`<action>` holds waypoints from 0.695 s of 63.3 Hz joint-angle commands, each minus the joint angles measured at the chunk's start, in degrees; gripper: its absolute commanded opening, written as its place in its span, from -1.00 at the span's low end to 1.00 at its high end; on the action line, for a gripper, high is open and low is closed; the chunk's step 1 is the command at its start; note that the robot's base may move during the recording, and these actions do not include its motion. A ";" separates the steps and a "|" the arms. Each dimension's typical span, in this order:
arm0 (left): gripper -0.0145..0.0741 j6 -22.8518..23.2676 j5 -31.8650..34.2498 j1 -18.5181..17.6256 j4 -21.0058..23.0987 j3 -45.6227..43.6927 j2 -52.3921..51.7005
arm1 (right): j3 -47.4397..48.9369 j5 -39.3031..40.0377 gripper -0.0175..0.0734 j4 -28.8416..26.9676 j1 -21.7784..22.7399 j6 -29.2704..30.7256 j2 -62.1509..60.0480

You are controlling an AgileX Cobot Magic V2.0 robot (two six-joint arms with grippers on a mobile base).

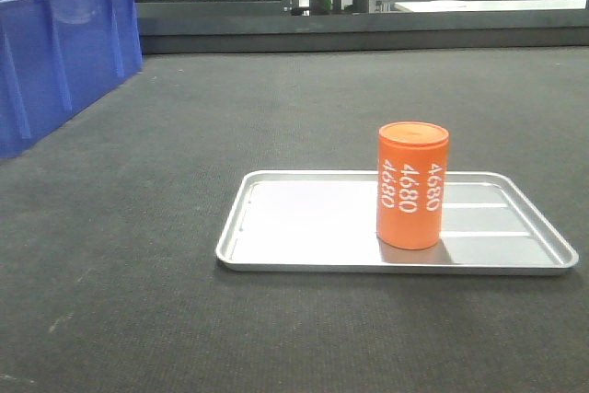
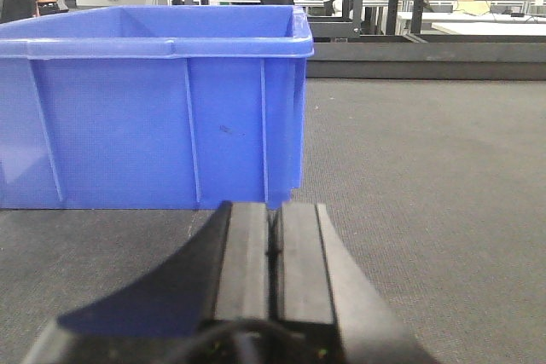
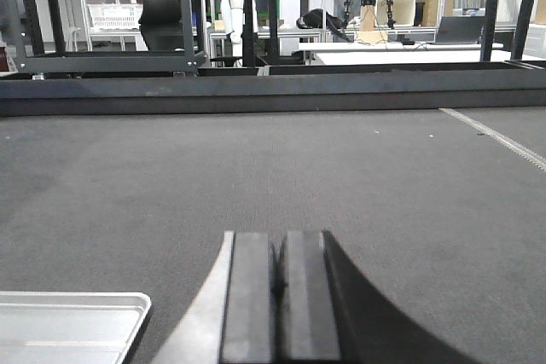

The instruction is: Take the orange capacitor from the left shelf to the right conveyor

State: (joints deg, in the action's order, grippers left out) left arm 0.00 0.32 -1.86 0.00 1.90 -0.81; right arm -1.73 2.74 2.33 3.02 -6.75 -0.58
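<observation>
The orange capacitor [image 1: 411, 186] stands upright with white "4680" down its side, on the right part of a small shallow silver tray [image 1: 304, 227]. The tray lies on the dark textured belt of the right conveyor [image 1: 276, 108]. The left shelf is out of view. My left gripper [image 2: 274, 210] is shut with nothing between its pads and hovers low over the belt [image 2: 426, 168], facing a blue crate. My right gripper [image 3: 280, 240] is also shut and empty, low over the belt [image 3: 256, 159], with the tray's corner [image 3: 68, 330] to its left. Neither gripper shows in the front view.
A large blue plastic crate [image 1: 55, 52] stands at the belt's left, close ahead of the left gripper [image 2: 145, 100]. A dark raised rail [image 1: 368, 39] bounds the belt's far edge. Racks and tables stand behind it.
</observation>
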 commanded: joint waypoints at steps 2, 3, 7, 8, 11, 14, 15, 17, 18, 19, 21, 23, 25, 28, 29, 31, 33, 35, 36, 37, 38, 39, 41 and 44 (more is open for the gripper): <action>-0.91 0.00 4.85 -0.44 0.31 -0.45 0.58 | -0.16 5.82 -0.51 0.63 0.13 -0.13 -1.20; -0.91 0.00 4.85 -0.44 0.31 -0.45 0.58 | -0.16 5.93 -0.51 0.63 0.13 -0.13 -1.20; -0.91 0.00 4.85 -0.44 0.31 -0.45 0.58 | -0.16 6.30 -0.51 0.63 0.13 -0.13 -1.20; -0.91 0.00 4.85 -0.44 0.31 -0.45 0.58 | -0.16 6.37 -0.51 0.63 0.13 -0.13 -1.20; -0.91 0.00 4.85 -0.44 0.31 -0.45 0.58 | -0.16 6.74 -0.51 0.63 0.13 -0.19 -1.20; -0.91 0.00 4.85 -0.44 0.31 -0.45 0.58 | -0.16 7.25 -0.51 0.63 0.13 -0.19 -1.20; -0.91 0.00 4.85 -0.44 0.31 -0.45 0.58 | -0.16 7.39 -0.51 0.63 0.13 -0.19 -1.20; -0.91 0.00 4.85 -0.44 0.31 -0.45 0.58 | -0.16 7.62 -0.51 0.63 0.13 -0.19 -1.20; -0.91 0.00 4.85 -0.44 0.31 -0.45 0.58 | -0.16 7.78 -0.51 0.63 0.13 -0.19 -1.20; -0.91 0.00 4.85 -0.44 0.31 -0.45 0.58 | -0.16 7.86 -0.51 0.63 0.13 -0.19 -1.20; -0.91 0.00 4.85 -0.44 0.31 -0.45 0.58 | -0.16 7.98 -0.51 0.63 0.13 -0.19 -1.20; -0.91 0.00 4.85 -0.44 0.31 -0.45 0.58 | -0.16 7.98 -0.51 0.63 0.13 -0.19 -1.20; -0.91 0.00 4.85 -0.44 0.31 -0.45 0.58 | -0.16 7.92 -0.51 0.63 0.13 -0.19 -1.20; -0.91 0.00 4.85 -0.44 0.31 -0.45 0.58 | -0.16 7.81 -0.51 0.63 0.13 -0.19 -1.20; -0.91 0.00 4.85 -0.44 0.31 -0.45 0.58 | -0.16 7.81 -0.51 0.63 0.13 -0.19 -1.20; -0.91 0.00 4.85 -0.44 0.31 -0.45 0.58 | -0.16 7.81 -0.51 0.63 0.13 -0.19 -1.20; -0.91 0.00 4.85 -0.44 0.31 -0.45 0.58 | -0.16 7.81 -0.51 0.63 0.13 -0.19 -1.20; -0.91 0.00 4.85 -0.44 0.31 -0.45 0.58 | -0.16 7.81 -0.51 0.63 0.13 -0.19 -1.20; -0.91 0.00 4.85 -0.44 0.31 -0.45 0.58 | -0.16 7.81 -0.51 0.63 0.13 -0.19 -1.20; -0.91 0.00 4.85 -0.44 0.31 -0.45 0.58 | -0.16 7.81 -0.51 0.63 0.13 -0.19 -1.20; -0.91 0.00 4.85 -0.44 0.31 -0.45 0.58 | -0.16 7.81 -0.51 0.63 0.13 -0.19 -1.20; -0.91 0.00 4.85 -0.44 0.31 -0.45 0.58 | -0.16 7.81 -0.51 0.63 0.13 -0.19 -1.20; -0.91 0.00 4.85 -0.44 0.31 -0.45 0.58 | -0.16 7.81 -0.51 0.63 0.13 -0.19 -1.20; -0.91 0.00 4.85 -0.44 0.31 -0.45 0.58 | -0.16 7.81 -0.51 0.63 0.13 -0.19 -1.20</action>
State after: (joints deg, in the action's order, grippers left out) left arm 0.00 0.32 -1.86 0.00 1.90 -0.81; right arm -1.73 5.20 2.33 3.02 -6.99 -0.58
